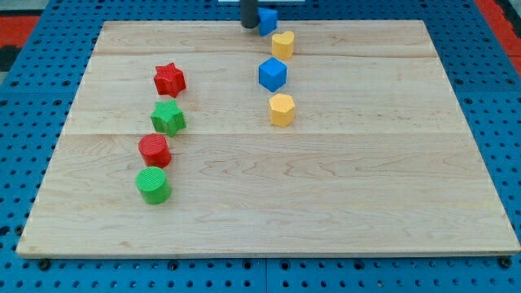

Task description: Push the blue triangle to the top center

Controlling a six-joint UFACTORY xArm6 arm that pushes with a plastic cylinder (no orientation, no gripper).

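camera view: a yellow heart (282, 43) is seen just below the blue triangle (268, 20) (small, dark blue), touched by my tip (249, 26) at its left; no claw is fitted, so no grip can be told.

Bright even light from above. Small soft shadows under blocks. Tabletop (342, 203) sharp, slight shine. No blur.

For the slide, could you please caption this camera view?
My tip touches the blue triangle at the board's top centre.
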